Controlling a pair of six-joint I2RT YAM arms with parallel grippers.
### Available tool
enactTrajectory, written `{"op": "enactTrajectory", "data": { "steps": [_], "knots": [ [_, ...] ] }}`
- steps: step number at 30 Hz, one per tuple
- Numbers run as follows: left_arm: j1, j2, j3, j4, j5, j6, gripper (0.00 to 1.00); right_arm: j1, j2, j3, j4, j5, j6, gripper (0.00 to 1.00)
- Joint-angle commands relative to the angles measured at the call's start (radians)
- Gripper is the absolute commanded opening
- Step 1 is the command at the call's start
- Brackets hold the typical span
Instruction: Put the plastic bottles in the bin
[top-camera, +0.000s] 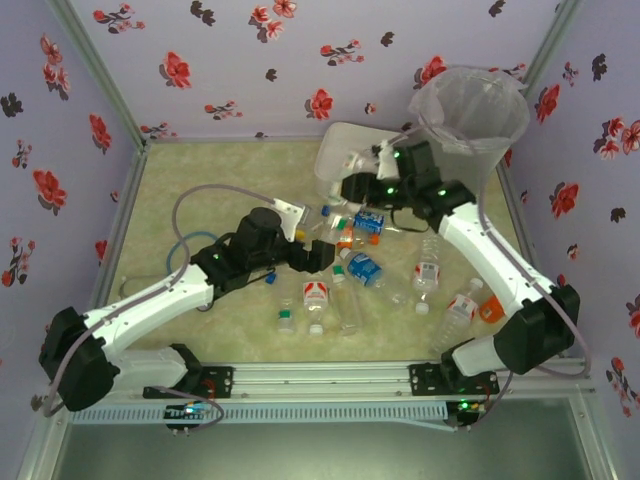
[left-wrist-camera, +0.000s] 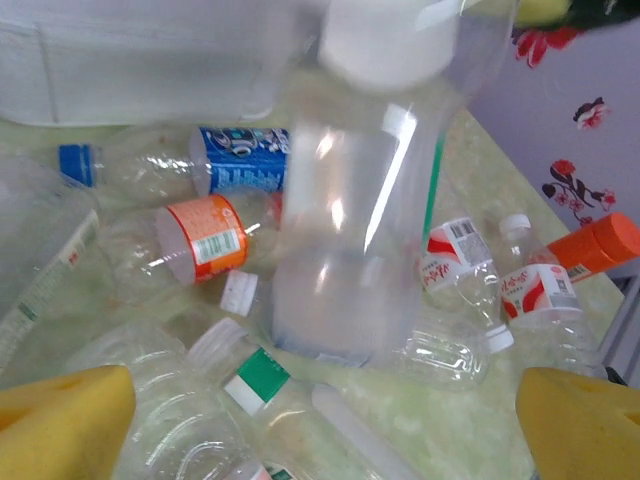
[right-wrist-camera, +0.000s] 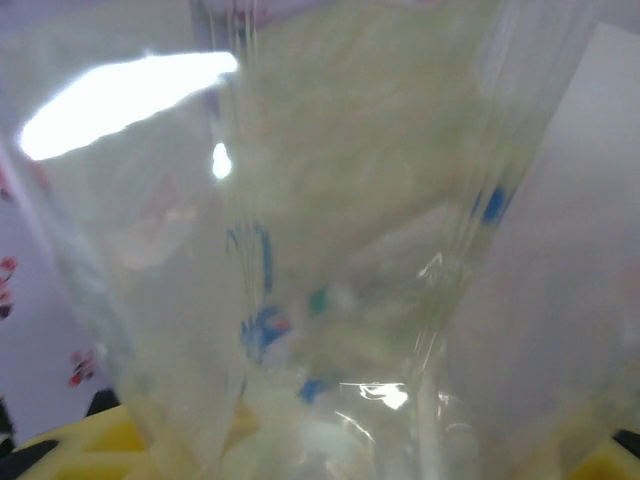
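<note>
Clear bottle (right-wrist-camera: 300, 250) in right hand (top-camera: 350, 188), orange-label bottle (left-wrist-camera: 200, 238), blue-label bottle (left-wrist-camera: 240, 158), print illegible

Roughly a dozen small clear plastic bottles (top-camera: 350, 312) lie on the beige table (top-camera: 200, 170), too tangled for an exact count. Among them are two blue-labelled bottles (top-camera: 368, 222), three red-and-white-labelled bottles (top-camera: 315, 294), two orange-marked bottles (top-camera: 489, 311) and a few green-marked bottles (top-camera: 287, 320); the others look plain. One white-capped clear bottle (left-wrist-camera: 350, 230) hangs above the heap. There is one translucent grey round bin (top-camera: 500, 130) lined with a clear bag, one white rounded square box (top-camera: 335, 152), and two white robot arms (top-camera: 150, 305).
</note>
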Motion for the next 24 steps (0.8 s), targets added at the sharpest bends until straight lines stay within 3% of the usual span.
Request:
{"op": "enactTrajectory", "data": {
  "steps": [1,6,8,13,21,24],
  "knots": [
    [0.003,-0.070,-0.021,-0.022,-0.091,-0.051,1.00,-0.096,-0.065,0.147,-0.124,0.137,-0.141,0.48],
    [0.017,-0.161,-0.092,-0.133,-0.263,-0.202,1.00,-0.239,-0.040,0.367,-0.152,0.366,-0.289,0.32],
    [0.018,-0.198,-0.124,-0.191,-0.342,-0.266,1.00,-0.301,0.018,0.466,-0.151,0.448,-0.336,0.22],
    [0.020,-0.287,-0.205,-0.269,-0.418,-0.393,1.00,-0.406,0.215,0.698,-0.130,0.591,-0.402,0.01],
    [0.019,-0.385,-0.290,-0.299,-0.485,-0.524,1.00,-0.448,0.654,1.210,-0.300,0.703,-0.515,0.00],
    [0.019,-0.366,-0.280,-0.264,-0.486,-0.533,1.00,-0.449,0.755,1.289,-0.346,0.708,-0.525,0.00]
  ]
}}
